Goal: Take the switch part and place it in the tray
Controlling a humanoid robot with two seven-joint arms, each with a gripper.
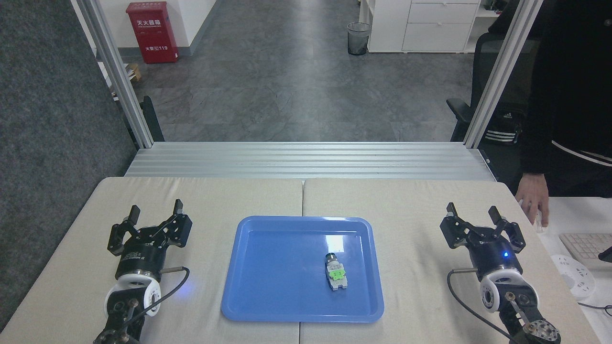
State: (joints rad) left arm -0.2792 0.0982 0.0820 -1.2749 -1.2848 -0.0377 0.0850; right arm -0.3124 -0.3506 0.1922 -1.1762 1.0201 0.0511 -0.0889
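The switch part (335, 273) lies inside the blue tray (267, 296), right of its middle, dark ringed end pointing away from me, green block in the centre. My left gripper (156, 210) stands open over the table left of the tray, nothing between its fingers. My right gripper (473, 210) is open too, well to the right of the tray near the table's right edge, and holds nothing.
A person's hand (534, 195) rests at the table's right edge beside my right gripper. A white side table with a keyboard (584, 249) is further right. Aluminium frame rails (306, 160) run along the back of the table.
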